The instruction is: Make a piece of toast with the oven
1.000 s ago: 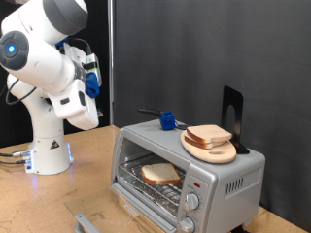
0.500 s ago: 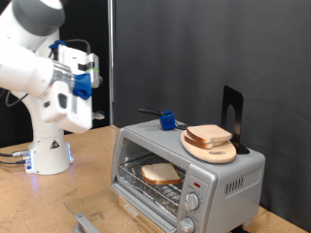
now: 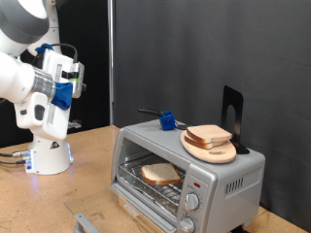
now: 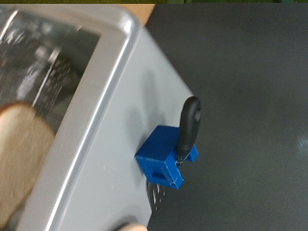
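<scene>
**Toast lies on the rack of the open oven, arm raised far to the left**

In the exterior view the oven point(image 3: 185, 173) stands on the wooden tabletop point(image 3: 87, 165), at the lower right of the picture. Its front door point(image 3: 97, 221) is folded down toward the near side, so the inside is open to see. The piece of toast point(image 3: 160, 174) lies flat on the wire rack point(image 3: 146, 183) inside the oven, pale with a light-brown crust. Two round knobs point(image 3: 191, 212) sit on the right panel of the oven.

On the roof of the oven, at the right, a round wooden plate point(image 3: 210, 149) carries two more slices of bread point(image 3: 208, 135). Just behind it stands a black upright holder point(image 3: 232, 118). More to the left on the roof there is a blue block point(image 3: 166, 121) with a black handle point(image 3: 148, 112) going out to the left.

The robot arm point(image 3: 34, 87) is high at the far left of the exterior view, well apart from the oven. The tool point(image 3: 70, 78) is at its end, beside blue parts; its fingers are open, and nothing shows between them.

The wrist view looks down on the grey roof of the oven point(image 4: 106, 125), with the blue block point(image 4: 164, 159) and its black handle point(image 4: 190, 120) on it.
</scene>
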